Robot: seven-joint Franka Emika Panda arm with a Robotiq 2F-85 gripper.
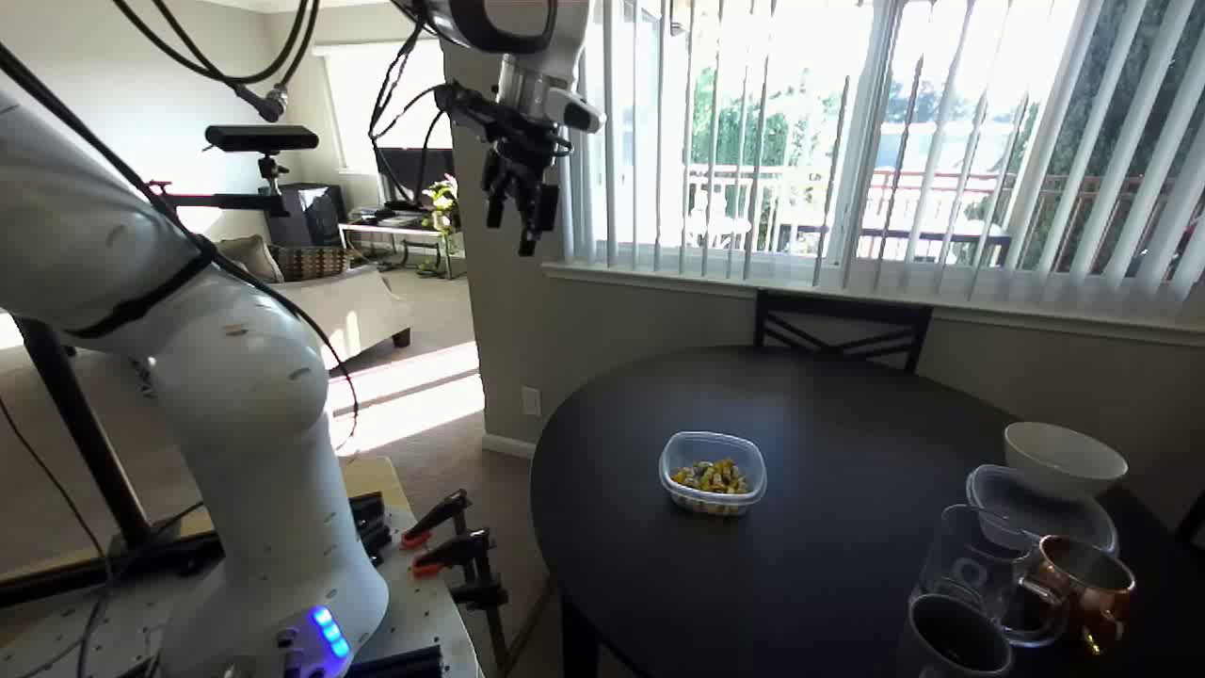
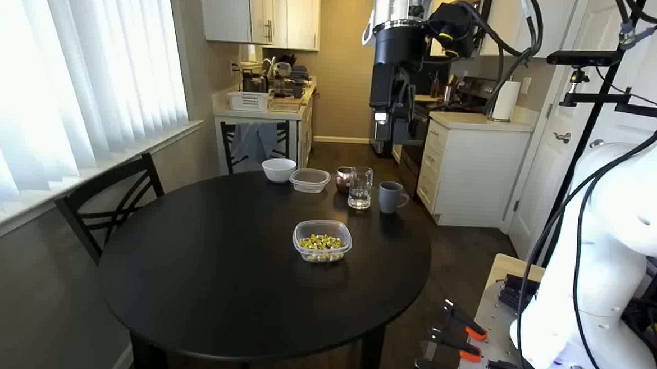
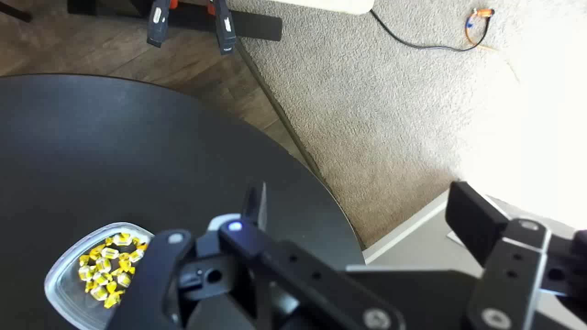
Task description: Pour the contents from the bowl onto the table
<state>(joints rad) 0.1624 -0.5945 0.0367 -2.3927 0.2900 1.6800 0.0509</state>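
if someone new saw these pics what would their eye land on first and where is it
Probably the bright yellow pieces, heaped in the clear bowl on the black round table. Next, the big white arm, toward the edge of both exterior views, with its open black claw hanging higher than the tabletop. Daylight also glows through the window blinds, beside the table in an exterior view.

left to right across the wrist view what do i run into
clear rounded-square plastic bowl holding yellow-and-white pieces → black-and-orange clamp → second black-and-orange clamp → thin black cable with an orange end
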